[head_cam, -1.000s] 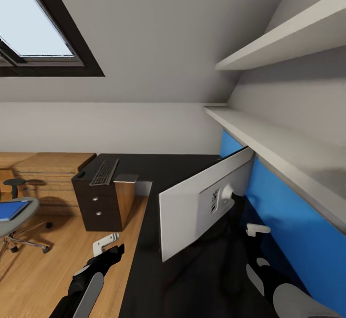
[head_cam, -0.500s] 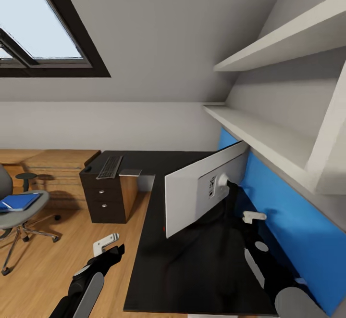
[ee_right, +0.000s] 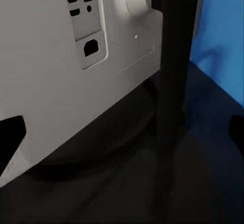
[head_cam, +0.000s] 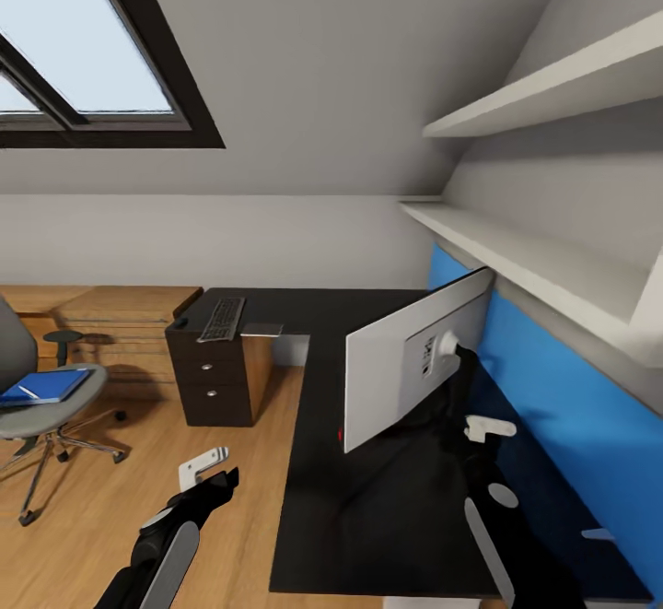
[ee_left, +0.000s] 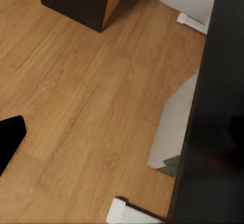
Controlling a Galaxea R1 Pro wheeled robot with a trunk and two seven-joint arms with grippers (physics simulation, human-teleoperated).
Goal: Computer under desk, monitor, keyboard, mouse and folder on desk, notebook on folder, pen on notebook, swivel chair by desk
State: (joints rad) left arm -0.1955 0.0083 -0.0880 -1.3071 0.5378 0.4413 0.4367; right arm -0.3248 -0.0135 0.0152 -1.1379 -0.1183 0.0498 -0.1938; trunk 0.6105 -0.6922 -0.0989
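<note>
View pans left vs earlier; chair [head_cam: 41,388] w/ blue folder [head_cam: 41,385] shows more fully. Monitor [head_cam: 405,365] on desk [head_cam: 387,508], back-side just ahead of right pincer [head_cam: 488,427], opening can't tell. Left pincer [head_cam: 204,466] same. Step: monitor placement; next likely turn screen.

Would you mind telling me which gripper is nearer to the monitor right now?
Right. The right gripper sits over the desk just behind the monitor, by its stand. The left gripper hangs over the floor, off the desk's edge.
</note>
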